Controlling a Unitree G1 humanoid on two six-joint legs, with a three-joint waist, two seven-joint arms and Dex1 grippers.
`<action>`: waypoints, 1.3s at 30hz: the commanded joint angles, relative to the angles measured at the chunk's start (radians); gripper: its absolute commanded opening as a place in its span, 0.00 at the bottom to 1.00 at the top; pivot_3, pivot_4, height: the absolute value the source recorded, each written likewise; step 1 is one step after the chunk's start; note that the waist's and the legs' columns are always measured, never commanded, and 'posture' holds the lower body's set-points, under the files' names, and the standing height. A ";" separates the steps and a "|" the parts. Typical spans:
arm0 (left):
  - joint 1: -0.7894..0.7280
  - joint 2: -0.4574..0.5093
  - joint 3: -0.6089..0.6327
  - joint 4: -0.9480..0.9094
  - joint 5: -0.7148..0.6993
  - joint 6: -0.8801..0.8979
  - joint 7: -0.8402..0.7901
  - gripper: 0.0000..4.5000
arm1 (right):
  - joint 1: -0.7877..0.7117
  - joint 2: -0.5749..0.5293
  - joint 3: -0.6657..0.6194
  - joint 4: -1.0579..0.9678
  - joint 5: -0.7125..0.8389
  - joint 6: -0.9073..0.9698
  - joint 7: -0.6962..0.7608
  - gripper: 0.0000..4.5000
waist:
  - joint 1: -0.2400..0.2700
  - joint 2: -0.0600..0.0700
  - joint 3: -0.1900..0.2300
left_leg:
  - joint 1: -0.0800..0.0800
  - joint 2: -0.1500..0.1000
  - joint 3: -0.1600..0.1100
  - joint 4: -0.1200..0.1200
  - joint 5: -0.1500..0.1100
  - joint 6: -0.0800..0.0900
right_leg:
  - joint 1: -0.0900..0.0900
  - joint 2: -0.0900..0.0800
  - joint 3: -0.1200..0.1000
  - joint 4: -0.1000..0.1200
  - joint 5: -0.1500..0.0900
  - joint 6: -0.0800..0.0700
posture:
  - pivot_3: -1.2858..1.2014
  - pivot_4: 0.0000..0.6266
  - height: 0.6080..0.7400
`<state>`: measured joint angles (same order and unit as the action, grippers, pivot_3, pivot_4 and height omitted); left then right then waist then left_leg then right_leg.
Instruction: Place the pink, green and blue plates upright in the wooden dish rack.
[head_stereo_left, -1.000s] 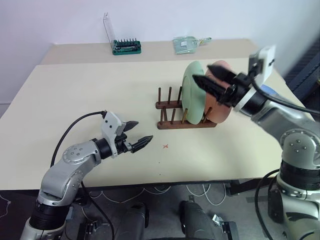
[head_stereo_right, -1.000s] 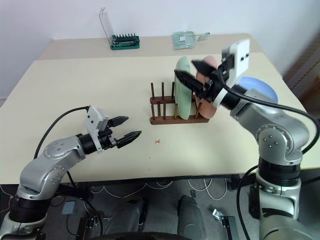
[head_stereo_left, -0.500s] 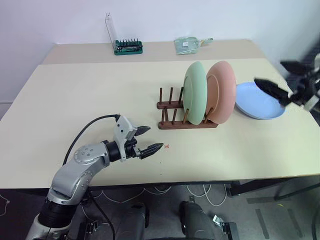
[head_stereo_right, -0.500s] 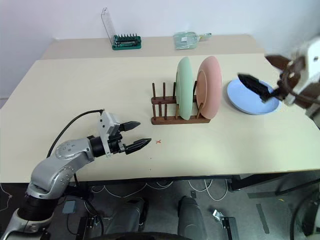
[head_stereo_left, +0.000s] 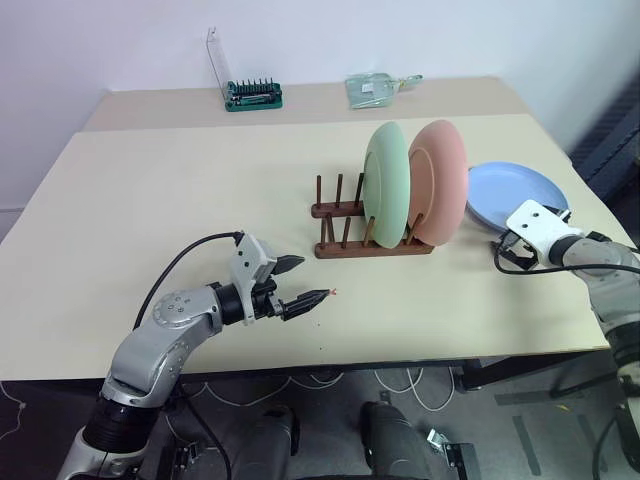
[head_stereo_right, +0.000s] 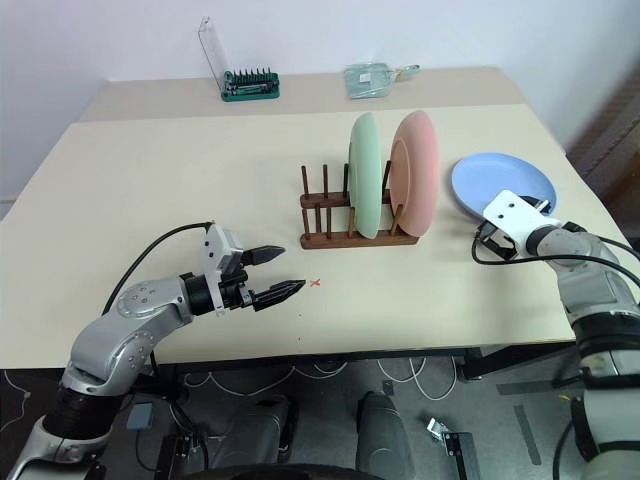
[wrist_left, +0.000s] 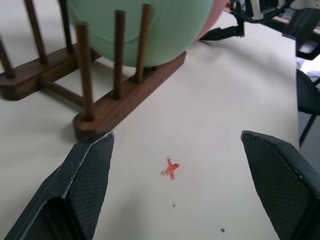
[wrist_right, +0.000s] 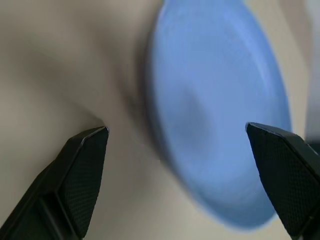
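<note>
Green plate (head_stereo_left: 385, 182) and pink plate (head_stereo_left: 438, 180) upright in rack (head_stereo_left: 370, 245). Blue plate (head_stereo_left: 516, 196) flat on bench (head_stereo_left: 180, 190), left to do. Right claw (wrist_right: 187, 170) released, near it; left claw (head_stereo_left: 298, 282) released, empty.

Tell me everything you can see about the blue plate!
The round light-blue plate looks smooth, maybe plastic, with a shallow raised rim. It lies flat on the beige table, not yet in the dark wooden dish rack, which stands to its left holding the green plate and pink plate upright. The right gripper, open, points at its near edge. Whether it touches is unclear.
</note>
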<state>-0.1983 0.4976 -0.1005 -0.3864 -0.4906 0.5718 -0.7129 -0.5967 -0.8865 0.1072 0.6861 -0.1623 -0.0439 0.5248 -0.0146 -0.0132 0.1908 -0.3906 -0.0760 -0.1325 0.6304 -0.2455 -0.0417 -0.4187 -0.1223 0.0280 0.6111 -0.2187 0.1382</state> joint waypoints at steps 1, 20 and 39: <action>-0.007 -0.009 0.010 -0.045 0.003 -0.003 0.023 0.93 | -0.066 0.025 0.040 0.141 -0.078 -0.095 -0.051 0.82 | -0.001 0.000 0.000 | 0.000 0.000 0.000 0.000 0.000 0.000 | 0.000 0.000 0.000 0.000 0.000 0.000 | 0.52 0.24 1.00; -0.134 -0.012 0.023 -0.140 -0.071 0.203 0.116 0.93 | 0.002 -0.042 -0.224 -0.335 -0.139 -0.005 -0.371 0.01 | -0.001 0.003 0.000 | 0.000 0.000 -0.001 0.000 0.000 0.000 | -0.001 0.001 0.001 0.001 0.000 0.000 | 0.52 0.24 1.00; -0.064 -0.003 0.027 -0.128 -0.045 0.141 0.105 0.93 | -0.188 0.338 -0.272 -1.172 1.139 0.707 -0.053 0.01 | 0.006 0.002 0.000 | -0.001 0.002 -0.005 0.000 0.000 0.000 | 0.000 0.003 -0.001 0.001 0.000 -0.001 | 0.52 0.24 1.00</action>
<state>-0.2633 0.4901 -0.0997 -0.4756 -0.5383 0.7458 -0.6066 -0.7723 -0.5716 -0.1480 -0.4432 0.8952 0.6286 0.5141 -0.0081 -0.0114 0.1910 -0.3917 -0.0741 -0.1377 0.6308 -0.2455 -0.0419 -0.4189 -0.1196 0.0274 0.6119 -0.2185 0.1375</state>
